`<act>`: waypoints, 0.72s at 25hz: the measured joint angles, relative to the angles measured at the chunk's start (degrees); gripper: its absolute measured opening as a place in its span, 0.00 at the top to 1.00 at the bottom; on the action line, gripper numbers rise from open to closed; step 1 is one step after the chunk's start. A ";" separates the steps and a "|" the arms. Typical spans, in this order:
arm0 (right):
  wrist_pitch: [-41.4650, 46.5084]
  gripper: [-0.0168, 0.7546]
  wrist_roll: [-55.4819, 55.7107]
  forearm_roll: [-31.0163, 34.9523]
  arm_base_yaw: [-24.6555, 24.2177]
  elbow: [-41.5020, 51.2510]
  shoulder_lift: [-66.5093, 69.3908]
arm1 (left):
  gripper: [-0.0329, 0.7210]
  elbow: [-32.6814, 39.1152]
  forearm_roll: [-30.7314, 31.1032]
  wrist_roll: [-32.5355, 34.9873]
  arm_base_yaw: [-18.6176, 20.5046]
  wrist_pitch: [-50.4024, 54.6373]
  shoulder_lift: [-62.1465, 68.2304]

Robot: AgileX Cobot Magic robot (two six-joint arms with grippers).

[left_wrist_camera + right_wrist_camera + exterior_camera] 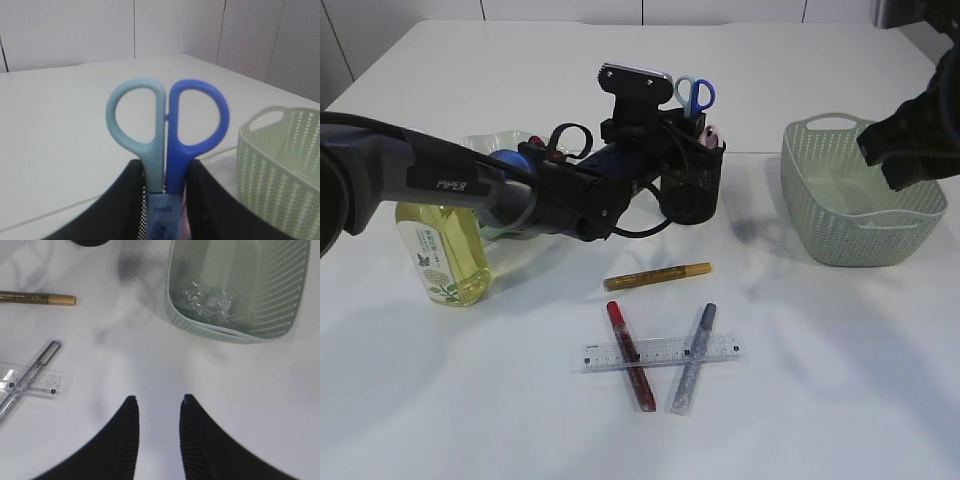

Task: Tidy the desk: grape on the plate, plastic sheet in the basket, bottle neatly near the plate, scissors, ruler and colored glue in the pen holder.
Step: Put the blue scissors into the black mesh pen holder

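We see the left arm's bulk covering most of the plate [505, 140] behind it, so we cannot make out whether the grape lies there; the bottle [442, 258] of yellow liquid stands just in front of the plate, its top hidden by the arm. The left gripper [165, 200] is at the black mesh pen holder [692, 180], its fingers [127, 200] standing on either side of the scissors [167, 135], which sit blades down in the holder with their pale and dark blue handles up; whether the fingers press the shanks we cannot tell. The right gripper [157, 405] hangs over bare table beside the green basket [860, 190], jaws parted with nothing between them; in the exterior view its arm is cut off by the frame's upper right corner. The crumpled plastic sheet [210, 300] lies in the basket. Open table lies in front: the gold glue pen [657, 276] lies alone, and the red glue pen [631, 357] and the silver glue pen [692, 358] lie across the clear ruler
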 joint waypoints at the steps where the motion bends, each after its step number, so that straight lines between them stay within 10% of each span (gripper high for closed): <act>1: 0.00 0.67 0.00 0.00 0.00 0.00 0.00 | 0.68 0.00 -0.05 0.00 0.00 0.11 0.00; 18: 0.00 0.67 0.00 0.00 0.00 0.00 0.00 | 0.65 0.00 -0.05 0.00 0.00 1.36 0.00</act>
